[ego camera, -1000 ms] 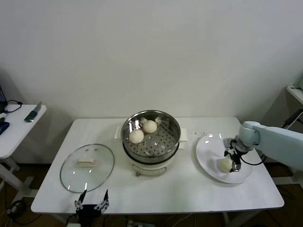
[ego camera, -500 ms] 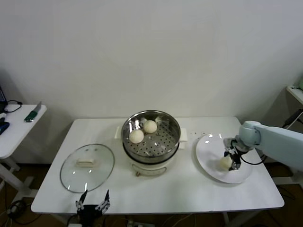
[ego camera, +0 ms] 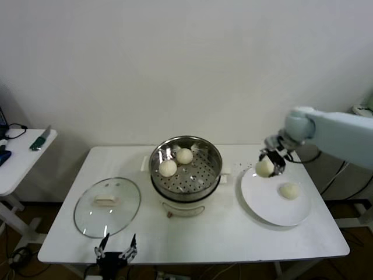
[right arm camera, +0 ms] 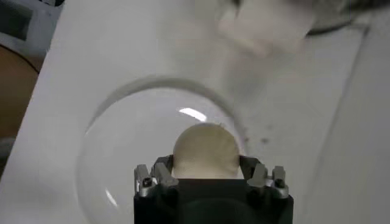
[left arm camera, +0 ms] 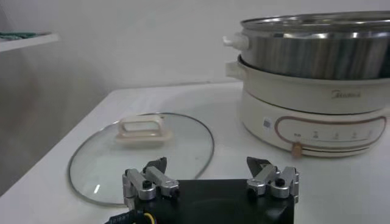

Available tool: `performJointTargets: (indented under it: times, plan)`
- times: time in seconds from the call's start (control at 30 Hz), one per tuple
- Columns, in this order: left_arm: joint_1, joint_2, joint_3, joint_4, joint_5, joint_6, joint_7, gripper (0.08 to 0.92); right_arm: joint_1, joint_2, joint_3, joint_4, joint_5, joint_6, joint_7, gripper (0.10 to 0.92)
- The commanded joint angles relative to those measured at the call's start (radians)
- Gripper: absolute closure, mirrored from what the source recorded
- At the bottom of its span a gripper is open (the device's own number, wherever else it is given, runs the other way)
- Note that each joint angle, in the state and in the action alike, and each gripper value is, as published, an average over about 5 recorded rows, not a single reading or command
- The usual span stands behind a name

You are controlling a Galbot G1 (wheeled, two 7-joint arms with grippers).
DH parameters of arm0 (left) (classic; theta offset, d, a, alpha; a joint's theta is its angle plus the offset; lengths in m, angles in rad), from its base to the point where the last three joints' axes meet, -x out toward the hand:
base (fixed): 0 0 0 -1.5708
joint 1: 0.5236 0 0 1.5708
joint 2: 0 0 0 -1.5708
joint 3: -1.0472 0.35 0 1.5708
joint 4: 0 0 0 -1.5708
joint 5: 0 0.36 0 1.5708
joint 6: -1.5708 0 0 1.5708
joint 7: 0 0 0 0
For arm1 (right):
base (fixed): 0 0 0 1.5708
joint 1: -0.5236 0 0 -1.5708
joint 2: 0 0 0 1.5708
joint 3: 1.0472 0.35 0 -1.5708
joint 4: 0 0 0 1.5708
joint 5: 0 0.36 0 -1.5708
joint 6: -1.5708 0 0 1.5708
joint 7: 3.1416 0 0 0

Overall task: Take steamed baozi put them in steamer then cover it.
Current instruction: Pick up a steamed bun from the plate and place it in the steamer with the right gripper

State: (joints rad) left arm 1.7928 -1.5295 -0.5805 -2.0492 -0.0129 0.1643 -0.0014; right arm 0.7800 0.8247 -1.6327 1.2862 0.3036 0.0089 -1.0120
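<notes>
I have the right gripper (ego camera: pixel 269 165) clamped on 1 bun (ego camera: pixel 264 168), held in the air above the inner edge of the white plate (ego camera: pixel 265 204), on the side toward the steamer (ego camera: pixel 186 166). From the wrist camera the bun (right arm camera: pixel 205 151) sits snug between the 2 fingers (right arm camera: pixel 159 172). A second bun (ego camera: pixel 289 191) lies on the plate. 2 more buns (ego camera: pixel 168 168) rest in the steamer basket at the middle of the table (ego camera: pixel 192 236). The glass lid (ego camera: pixel 108 206) lies flat on the table to the steamer's left. My left gripper (ego camera: pixel 115 252) waits near the table's front edge, just in front of the lid, jaws spread wide and holding nothing.
</notes>
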Motion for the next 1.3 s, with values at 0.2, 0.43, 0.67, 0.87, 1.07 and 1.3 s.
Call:
performJointTargets:
  times: [0.2,0.43,0.67,0.87,1.07,1.3]
  plan:
    - [0.013,0.005,0.003,-0.001,0.008,-0.004,0.000,0.177,0.331,0.329,-0.016,0.231,0.037,0.288,-0.066,0.319]
    - [0.011,0.004,0.001,-0.006,0.008,-0.002,0.001,0.177,0.190,0.492,0.027,0.241,-0.118,0.321,-0.036,0.318]
    - [0.014,0.005,-0.011,-0.006,0.002,-0.003,0.001,0.177,0.046,0.571,0.036,0.155,-0.230,0.325,-0.010,0.319]
    - [0.016,0.004,-0.018,-0.002,-0.001,-0.005,0.000,0.177,-0.052,0.568,0.036,0.086,-0.303,0.319,0.014,0.321]
    - [0.014,0.003,-0.019,0.001,-0.002,-0.005,0.000,0.177,-0.119,0.549,0.047,0.057,-0.331,0.294,0.051,0.321]
    - [0.012,0.001,-0.017,0.000,0.000,-0.003,0.001,0.177,-0.149,0.554,0.071,0.026,-0.347,0.281,0.078,0.317]
